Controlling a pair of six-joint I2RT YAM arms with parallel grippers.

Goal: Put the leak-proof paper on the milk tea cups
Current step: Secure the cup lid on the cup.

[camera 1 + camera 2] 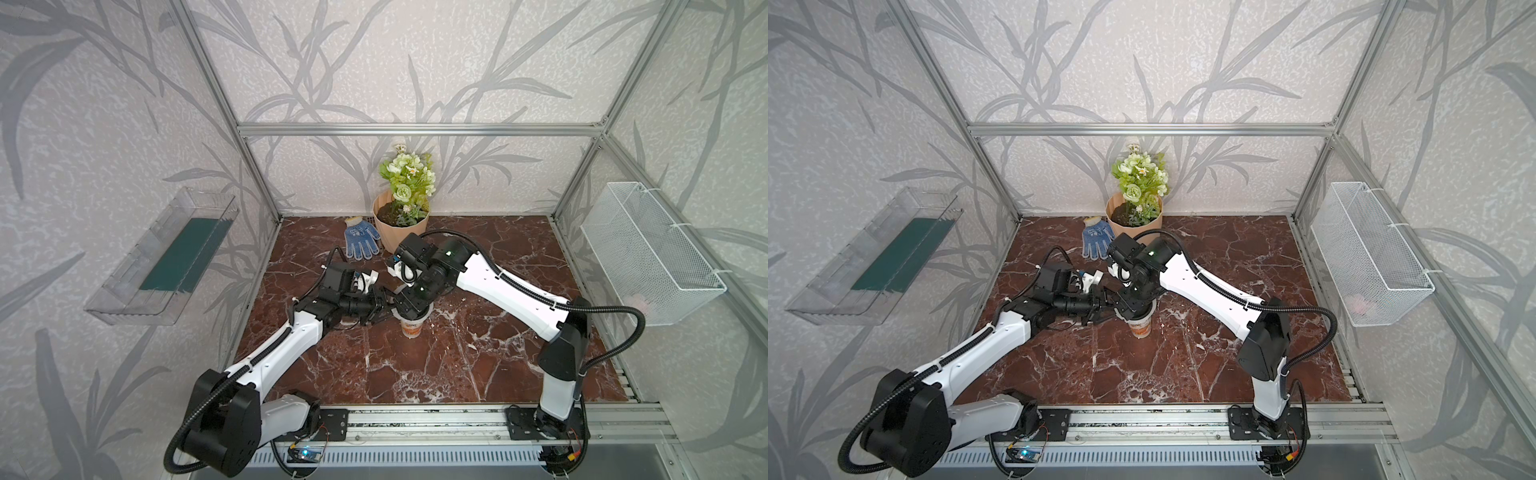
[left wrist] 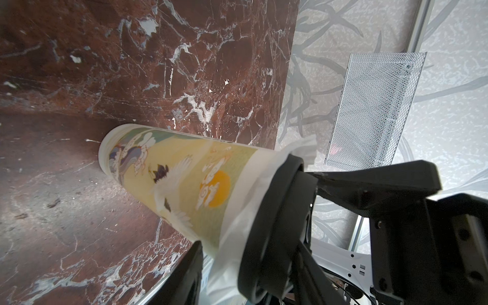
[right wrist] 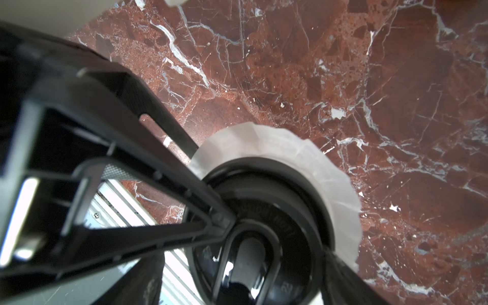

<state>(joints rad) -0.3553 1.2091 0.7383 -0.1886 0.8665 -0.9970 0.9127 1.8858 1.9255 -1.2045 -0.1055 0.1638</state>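
Where the two arms meet at mid-table, the following is entered.

Cup (image 1: 411,328): tall printed paper cup, upright on the marble table (image 1: 415,374), well apart from the flower pot (image 1: 399,237) and glove (image 1: 361,241) at the back.

Paper (image 3: 303,148): thin whitish round sheet, draped over the cup's mouth. Its crimped edge sticks out past the lid and hangs down the cup wall in the left wrist view (image 2: 237,229).

Lid (image 3: 277,211): black and round, sitting on the paper over the mouth.

Right gripper (image 3: 269,219): directly above the cup, with fingers wide apart on either side of the lid. Whether they pinch its rim or stand just clear cannot be told.

Left gripper (image 1: 380,309): level with the cup's rim, just beside the paper's edge. It is mostly hidden, so its spread and grip cannot be told.

Step in hand, by judgement: the paper is placed and the covering is being secured or let go; the task looks nearly complete.

Next move calls for: both grippers to come away cleanly, the right one straight up. Neither should drag the lid or paper or nudge the tall cup, which looks easy to tip.
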